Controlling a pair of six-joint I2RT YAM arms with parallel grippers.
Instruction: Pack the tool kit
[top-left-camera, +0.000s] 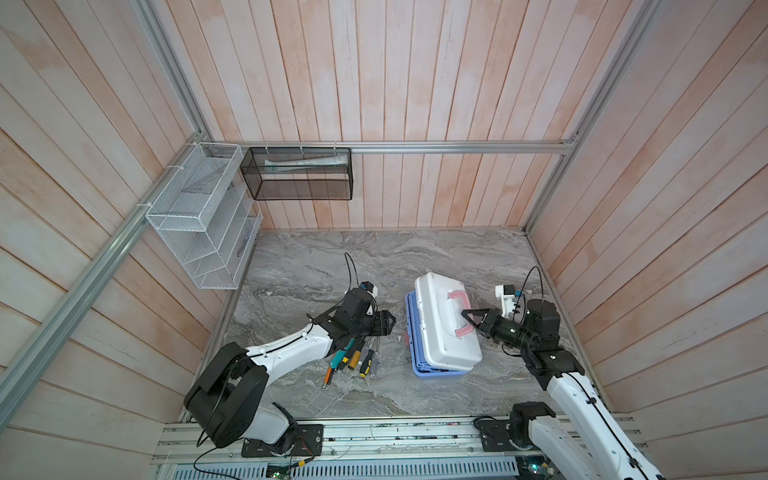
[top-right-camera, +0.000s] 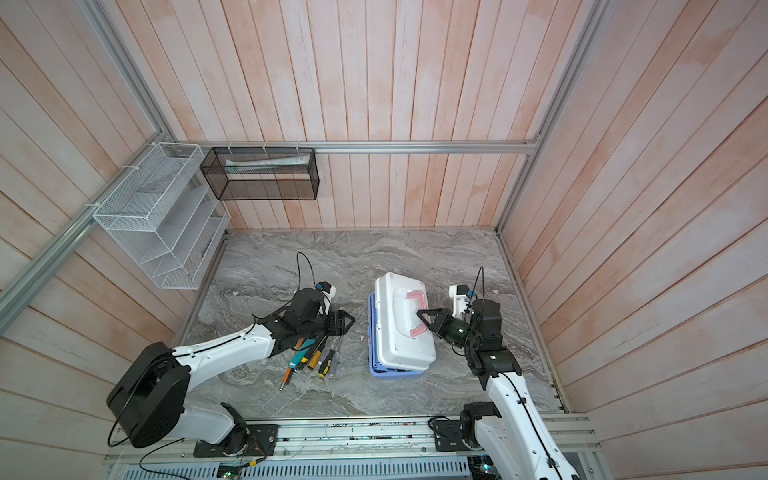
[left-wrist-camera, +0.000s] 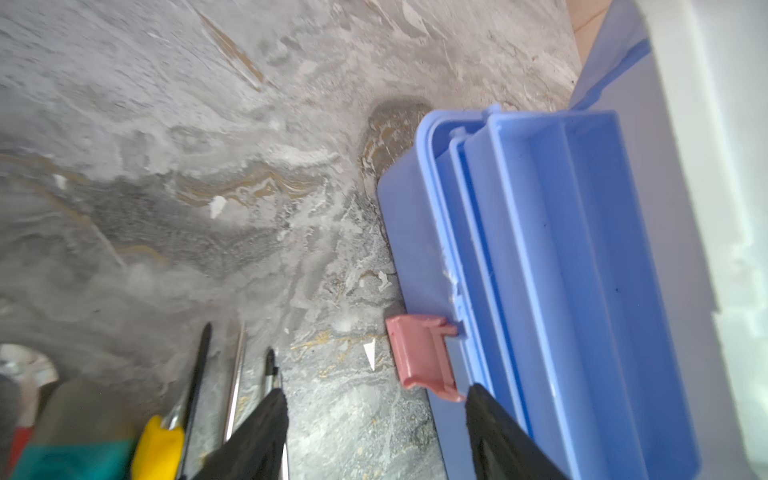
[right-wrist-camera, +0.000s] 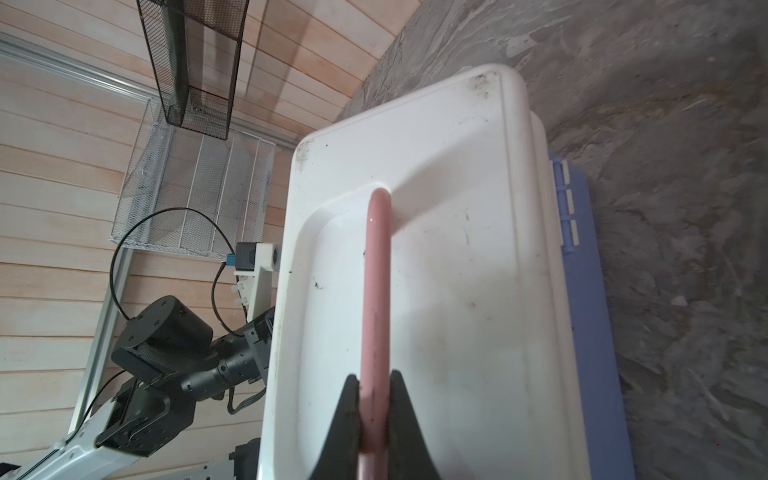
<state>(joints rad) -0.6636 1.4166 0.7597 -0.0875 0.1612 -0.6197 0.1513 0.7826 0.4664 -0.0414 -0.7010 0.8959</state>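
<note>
While the right gripper (right-wrist-camera: 376, 380) was clamped on the pink handle (right-wrist-camera: 376, 270), holding the white lid (top-left-camera: 436, 345) tilted up off the light blue base (left-wrist-camera: 411, 249), the inner tray (left-wrist-camera: 582, 249) showed bare. The case sat right of centre on the tabletop (top-left-camera: 299, 266), long axis front to back.

Left gripper (left-wrist-camera: 376, 395) hovered low, jaws apart with nothing between them, just beside the case's pink latch (left-wrist-camera: 419, 357).

Loose tools lay on its side away from the case, partly under the left forearm: screwdrivers (top-left-camera: 363, 363), teal tool (top-left-camera: 343, 357), orange stick (top-left-camera: 328, 374). They were bunched, shafts roughly front to back, screwdriver handles toward the front edge. Left arm was clearly nearer; judged it must draw away from the case to reach them.

Surface: grey marbled slab, apparently hard and smooth. Room: pale plank walls, with a white mesh basket (top-left-camera: 195, 216) and a black mesh basket (top-left-camera: 299, 174) hung on rails.
</note>
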